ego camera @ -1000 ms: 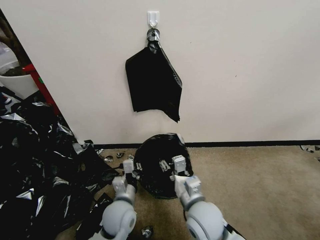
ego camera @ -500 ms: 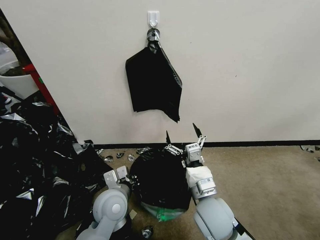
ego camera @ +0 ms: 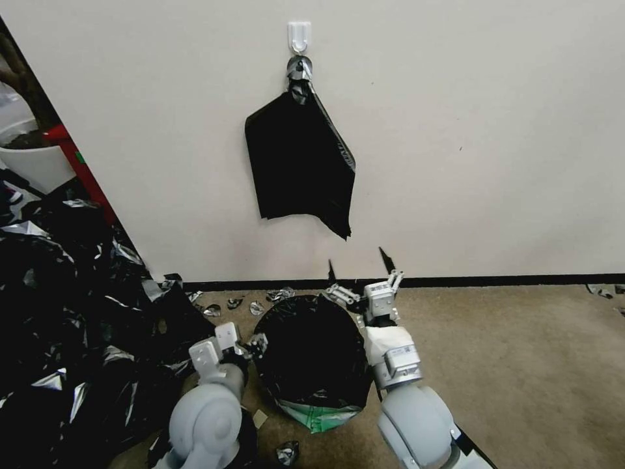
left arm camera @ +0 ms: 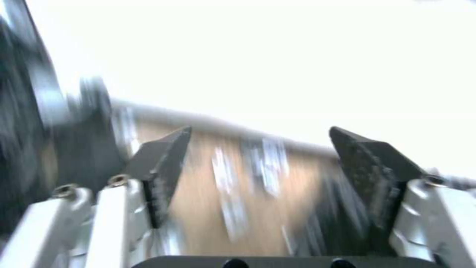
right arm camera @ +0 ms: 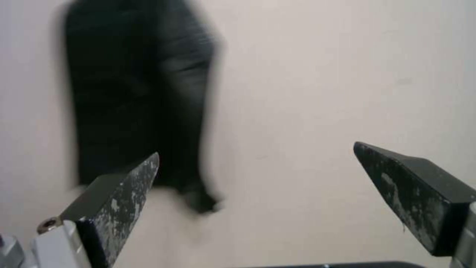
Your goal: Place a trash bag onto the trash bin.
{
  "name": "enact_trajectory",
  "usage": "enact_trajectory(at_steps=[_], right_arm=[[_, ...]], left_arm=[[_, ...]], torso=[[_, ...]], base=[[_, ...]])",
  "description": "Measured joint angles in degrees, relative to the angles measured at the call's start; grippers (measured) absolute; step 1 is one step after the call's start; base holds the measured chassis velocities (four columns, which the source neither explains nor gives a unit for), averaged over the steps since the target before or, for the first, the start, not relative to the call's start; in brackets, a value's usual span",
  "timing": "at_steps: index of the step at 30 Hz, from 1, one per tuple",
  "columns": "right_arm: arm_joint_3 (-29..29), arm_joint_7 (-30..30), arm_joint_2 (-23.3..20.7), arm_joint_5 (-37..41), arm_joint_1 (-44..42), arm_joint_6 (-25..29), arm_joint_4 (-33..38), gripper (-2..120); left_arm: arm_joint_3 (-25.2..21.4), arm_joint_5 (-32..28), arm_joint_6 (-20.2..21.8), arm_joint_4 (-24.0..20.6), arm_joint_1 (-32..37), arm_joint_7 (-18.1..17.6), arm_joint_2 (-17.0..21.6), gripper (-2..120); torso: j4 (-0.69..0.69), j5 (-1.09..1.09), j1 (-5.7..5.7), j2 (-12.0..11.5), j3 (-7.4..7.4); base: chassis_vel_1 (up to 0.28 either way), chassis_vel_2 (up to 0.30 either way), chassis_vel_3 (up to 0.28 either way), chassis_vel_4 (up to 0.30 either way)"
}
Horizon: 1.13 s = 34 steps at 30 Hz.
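The trash bag point(ego camera: 311, 352), glossy black, is draped over the mouth and sides of the trash bin point(ego camera: 319, 415). Just a pale strip of the bin's lower wall peeks out beneath the plastic. My right gripper point(ego camera: 358, 264) is open, raised behind the bin's far right edge and pointing at the wall; its wrist view has the right gripper point(right arm camera: 255, 156) holding nothing. My left gripper point(ego camera: 256, 341) sits just off the bin's left side. From its own wrist camera the left gripper point(left arm camera: 260, 149) stands open over carpet, holding nothing.
A flat black bundle point(ego camera: 299, 163) hangs from a white wall hook point(ego camera: 299, 36) above the bin. A big heap of black plastic scraps point(ego camera: 65, 312) covers the floor on the left, beside a white planter tub point(ego camera: 32, 166). Small scraps point(ego camera: 247, 305) lie by the baseboard. Bare carpet extends right.
Both grippers have left the bag: the right one rose toward the wall with its fingers open, and the left one drew back to the left. The bag now leaves a strip of the bin's lower wall showing.
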Motion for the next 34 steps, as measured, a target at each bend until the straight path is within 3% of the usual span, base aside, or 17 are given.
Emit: enact_trajectory(at_steps=[2, 3, 4, 5, 6, 7, 8, 10, 34], right_arm=[[2.76, -0.70, 0.29, 1.12, -0.17, 1.12, -0.19, 100], [2.76, -0.70, 0.29, 1.12, -0.17, 1.12, -0.19, 100], [3.72, -1.35, 0.36, 1.64, -0.53, 1.64, -0.04, 100], [5.16, -2.58, 0.54, 2.18, -1.20, 2.98, 0.25, 100], [6.59, -3.76, 0.82, 2.03, -1.90, 4.02, 0.43, 100], [6.59, -3.76, 0.82, 2.03, -1.90, 4.02, 0.43, 100], [8.00, -4.80, 1.22, 1.57, -2.49, 4.58, 0.67, 100], [9.88, -6.06, 1.87, 0.72, -3.18, 4.75, 1.24, 100], [9.92, -6.44, 1.97, 0.37, -3.29, 4.57, 1.46, 100]], left_arm=[[-2.97, 7.84, -12.20, 3.92, -0.91, 8.57, 0.22, 84], [-2.97, 7.84, -12.20, 3.92, -0.91, 8.57, 0.22, 84], [-4.51, 9.49, -17.10, 5.53, -1.91, 12.45, 0.37, 87], [-6.75, 10.03, -23.68, 7.79, -4.12, 18.71, 0.75, 93], [-8.19, 8.76, -26.93, 8.85, -6.03, 22.80, 1.18, 98], [-8.19, 8.76, -26.93, 8.85, -6.03, 22.80, 1.18, 98], [-9.36, 6.56, -28.33, 9.45, -7.82, 25.64, 1.66, 100], [-10.34, 3.23, -28.80, 9.97, -9.90, 27.96, 2.32, 100], [-10.24, 1.74, -27.75, 10.03, -10.19, 27.48, 2.42, 100]], torso=[[0.00, -0.03, 0.00, 0.00, 0.01], [0.00, -0.03, 0.00, 0.00, 0.01], [0.00, -0.03, 0.00, 0.00, 0.00], [-0.01, -0.02, 0.00, 0.00, 0.00], [-0.01, -0.04, 0.00, 0.00, 0.00], [-0.01, -0.04, 0.00, 0.00, 0.00], [-0.02, 0.00, 0.00, 0.00, 0.00], [-0.04, -0.01, 0.00, 0.00, 0.00], [-0.01, -0.01, 0.00, 0.00, 0.00]], base=[[0.000, 0.000, 0.000, 0.000], [0.000, 0.000, 0.000, 0.000], [0.000, 0.000, 0.000, 0.000], [0.000, 0.000, 0.000, 0.000], [0.000, 0.000, 0.000, 0.000], [0.000, 0.000, 0.000, 0.000], [0.000, 0.000, 0.000, 0.000], [0.000, 0.000, 0.000, 0.000], [0.000, 0.000, 0.000, 0.000]])
